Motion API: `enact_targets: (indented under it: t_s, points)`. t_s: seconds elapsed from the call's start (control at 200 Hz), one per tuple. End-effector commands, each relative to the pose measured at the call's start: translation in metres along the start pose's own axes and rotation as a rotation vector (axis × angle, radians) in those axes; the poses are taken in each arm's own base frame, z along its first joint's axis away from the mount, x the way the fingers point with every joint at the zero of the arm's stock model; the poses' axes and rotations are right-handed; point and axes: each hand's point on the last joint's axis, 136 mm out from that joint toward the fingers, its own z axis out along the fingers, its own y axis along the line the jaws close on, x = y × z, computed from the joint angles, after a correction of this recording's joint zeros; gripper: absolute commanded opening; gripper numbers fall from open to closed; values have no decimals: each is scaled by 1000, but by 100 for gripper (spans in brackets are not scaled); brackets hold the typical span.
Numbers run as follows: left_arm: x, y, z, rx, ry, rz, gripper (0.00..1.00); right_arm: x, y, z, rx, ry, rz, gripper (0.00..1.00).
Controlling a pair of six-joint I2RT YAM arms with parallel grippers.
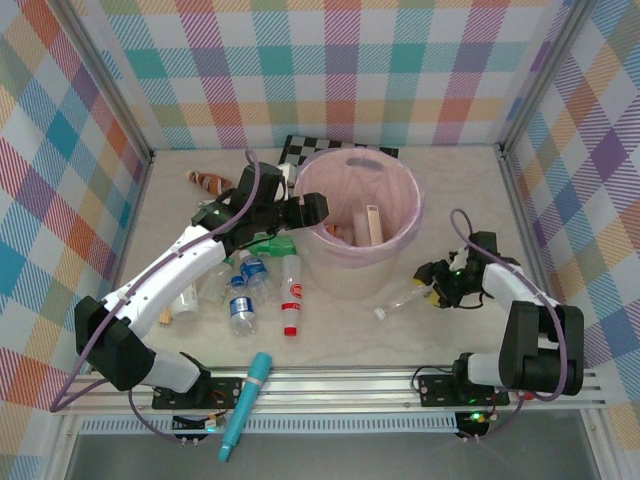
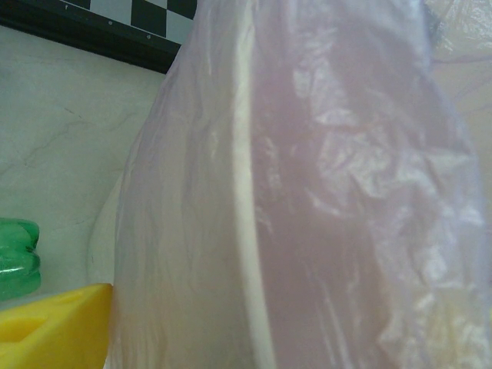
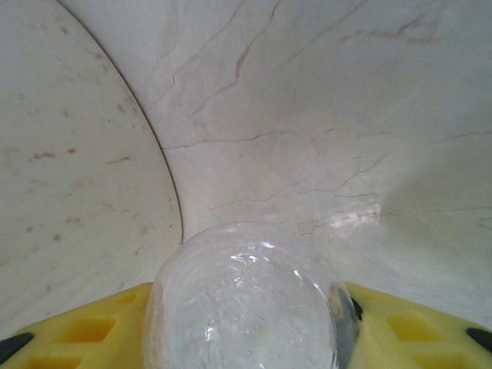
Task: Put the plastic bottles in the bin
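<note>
The pale-pink bin (image 1: 345,262) stands mid-table with a bottle (image 1: 374,222) inside. My left gripper (image 1: 308,211) hovers at its left rim, open and empty; in the left wrist view one yellow finger (image 2: 54,329) shows beside the bin wall (image 2: 307,192), with the green bottle (image 2: 15,257) to its left. Several plastic bottles lie left of the bin: a green one (image 1: 272,247), blue-labelled ones (image 1: 240,310), a red-labelled one (image 1: 292,296). A brown-labelled bottle (image 1: 207,182) lies far left. My right gripper (image 1: 438,288) is closing on a clear bottle (image 1: 405,300) (image 3: 246,307) low over the table.
A checkerboard (image 1: 305,148) (image 2: 115,23) lies behind the bin. A teal pen-like tube (image 1: 248,400) rests on the front rail. Plaid walls enclose the table on three sides. Bare marble tabletop (image 3: 307,115) lies ahead of the right gripper.
</note>
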Motion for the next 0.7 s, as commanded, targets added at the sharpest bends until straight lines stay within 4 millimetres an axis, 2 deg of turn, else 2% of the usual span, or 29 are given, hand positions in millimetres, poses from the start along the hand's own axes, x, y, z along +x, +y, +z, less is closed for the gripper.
enact_targets:
  t_s: [0.0,0.275,0.42,0.52,0.695]
  points:
    - [11,8,3,-42,33,25,85,-6,3,-18,-7,-26,-28,54]
    - [11,9,2,-46,31,26,85,-38,6,-60,-29,-150,-22,51]
    - [11,8,2,-44,31,26,85,-58,16,-85,-46,-255,-22,50]
    - [10,7,1,-42,28,27,85,-76,23,-113,-26,-367,-27,49]
    - [10,7,-1,-44,31,31,85,-105,50,-171,1,-545,-71,49]
